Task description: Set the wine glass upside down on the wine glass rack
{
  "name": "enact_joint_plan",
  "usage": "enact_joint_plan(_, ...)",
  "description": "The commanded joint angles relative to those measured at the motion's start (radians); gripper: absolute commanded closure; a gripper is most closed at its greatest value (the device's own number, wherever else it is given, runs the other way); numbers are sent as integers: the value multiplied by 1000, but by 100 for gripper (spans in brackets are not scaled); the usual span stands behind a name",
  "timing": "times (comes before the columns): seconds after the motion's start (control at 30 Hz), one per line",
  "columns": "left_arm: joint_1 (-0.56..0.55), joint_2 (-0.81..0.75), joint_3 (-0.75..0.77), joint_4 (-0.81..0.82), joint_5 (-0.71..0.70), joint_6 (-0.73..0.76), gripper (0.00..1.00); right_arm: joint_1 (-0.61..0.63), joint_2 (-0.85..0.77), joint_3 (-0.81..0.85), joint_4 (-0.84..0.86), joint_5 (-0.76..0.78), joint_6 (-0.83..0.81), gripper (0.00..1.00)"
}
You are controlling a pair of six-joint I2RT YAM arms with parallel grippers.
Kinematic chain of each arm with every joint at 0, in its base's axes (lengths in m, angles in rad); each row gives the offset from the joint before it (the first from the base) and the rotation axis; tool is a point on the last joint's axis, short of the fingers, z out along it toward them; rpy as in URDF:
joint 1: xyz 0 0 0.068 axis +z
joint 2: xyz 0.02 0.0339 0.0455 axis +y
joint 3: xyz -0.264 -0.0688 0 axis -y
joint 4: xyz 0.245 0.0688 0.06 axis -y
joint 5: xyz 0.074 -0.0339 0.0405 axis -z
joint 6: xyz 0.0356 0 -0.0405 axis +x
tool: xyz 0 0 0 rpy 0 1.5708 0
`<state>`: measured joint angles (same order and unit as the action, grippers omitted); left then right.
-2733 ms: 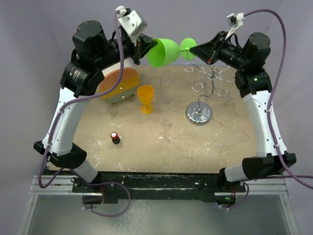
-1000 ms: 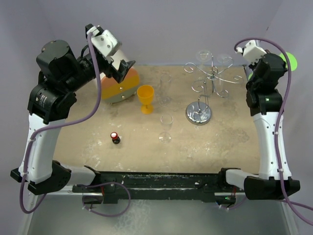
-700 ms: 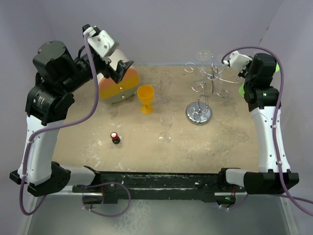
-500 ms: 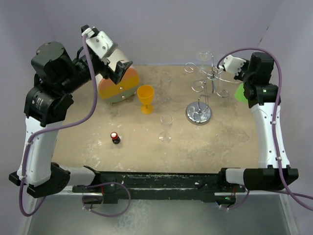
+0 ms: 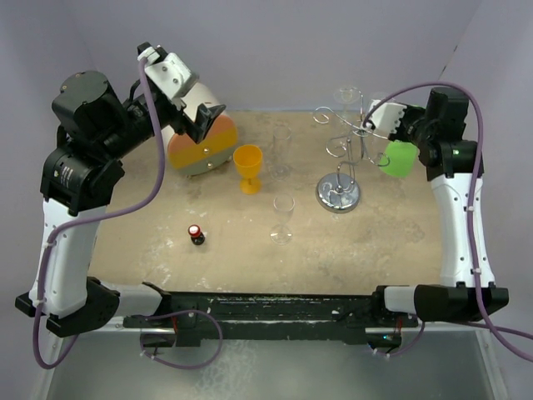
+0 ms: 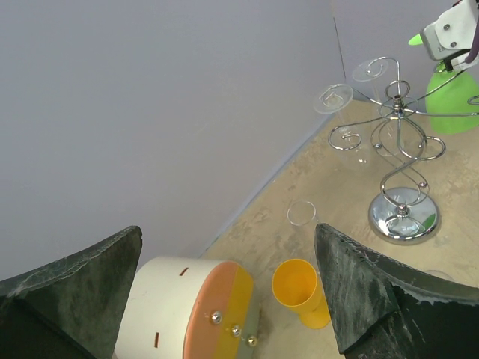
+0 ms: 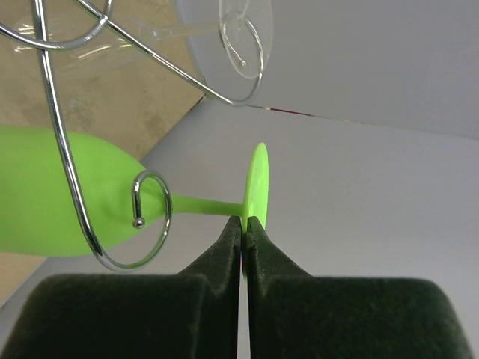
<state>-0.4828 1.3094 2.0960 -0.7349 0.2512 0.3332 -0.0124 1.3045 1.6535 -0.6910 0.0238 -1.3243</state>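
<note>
The green wine glass [image 5: 398, 158] hangs bowl-down at the right side of the wine glass rack [image 5: 353, 146]. My right gripper [image 7: 245, 221] is shut on the edge of its flat foot [image 7: 257, 176]. The stem [image 7: 202, 204] runs just behind a curled wire loop [image 7: 147, 217] of the rack; whether they touch I cannot tell. In the top view the right gripper [image 5: 405, 131] sits above the bowl and hides the foot. My left gripper [image 5: 206, 119] stands open and empty, raised at the back left. Its wrist view shows the rack [image 6: 400, 149] and the green glass [image 6: 449, 101] far off.
Clear glasses [image 6: 334, 97] hang upside down on the rack's far arms. On the table stand a yellow goblet [image 5: 247, 167], two clear glasses [image 5: 284, 215] [image 5: 281, 146], a small red-capped bottle [image 5: 195, 234] and a round cream-and-orange box [image 5: 200, 146]. The rack's chrome base [image 5: 338, 193] sits right of centre.
The left gripper let go of the green bowl and drew back left. The right arm swung out right, then brought the glass in bowl-down beside the rack's right arm.
</note>
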Motion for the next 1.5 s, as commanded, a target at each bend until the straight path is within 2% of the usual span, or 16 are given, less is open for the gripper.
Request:
enact_joint_plan(0.0,11,-22,0,28,14,-9,1,2,-2,43,-38,-94,-69,100)
enact_joint_plan(0.53,24,-17,1,33,23,-14,1,3,-9,91,-165,-246,-87,100)
enact_joint_plan(1.03,24,-14,-1,35,40,-19,1,2,-65,95,-225,-195,-57,100)
enact_joint_plan(1.47,27,-18,-14,38,56,-26,1,2,-111,18,-181,-54,7,100)
